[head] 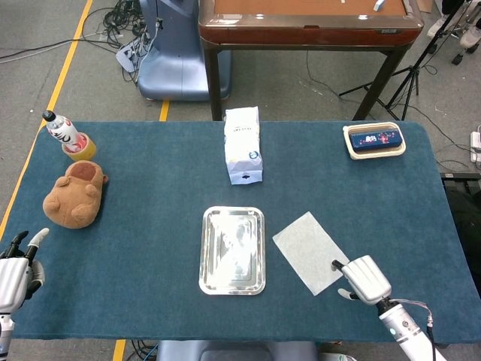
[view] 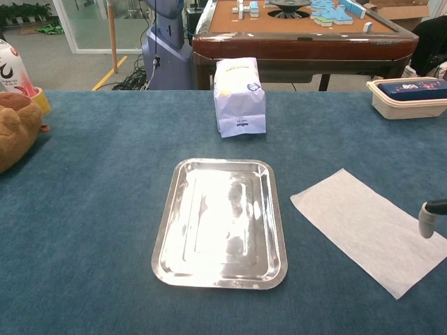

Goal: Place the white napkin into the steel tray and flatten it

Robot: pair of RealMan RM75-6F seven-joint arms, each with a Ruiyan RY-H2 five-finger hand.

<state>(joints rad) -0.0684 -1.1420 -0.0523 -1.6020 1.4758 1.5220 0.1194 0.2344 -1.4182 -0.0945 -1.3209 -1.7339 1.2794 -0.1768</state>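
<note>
1. One white napkin (head: 311, 251) lies flat on the blue table (head: 150, 173), just to the right of the steel tray (head: 233, 250) and apart from it; its edges run at a slant to the tray's sides. Chest view shows the same sheet unfolded and not yet in the tray.
2. Steel tray is the landmark: it sits near the middle of the table toward the near edge, long side running away from the robot, nothing inside it.
3. Right hand (head: 366, 279) is at the napkin's near right corner, right of the tray. Fingers are bent downward; one fingertip (view: 426, 225) shows in the chest view over the napkin's right edge. Whether it touches or pinches the sheet cannot be told.
4. Left hand (head: 15, 269) is far left of the tray at the table's near edge, fingers apart and pointing forward, holding nothing.
5. White paper bag (head: 243, 145) stands beyond the tray, toward the far edge.
6. Brown plush toy (head: 74, 195) lies well left of the tray; a bottle (head: 62, 132) in a yellow cup stands just beyond the toy.
7. Cream box (head: 373, 140) with a dark blue item inside sits far right of the tray, near the far edge.
</note>
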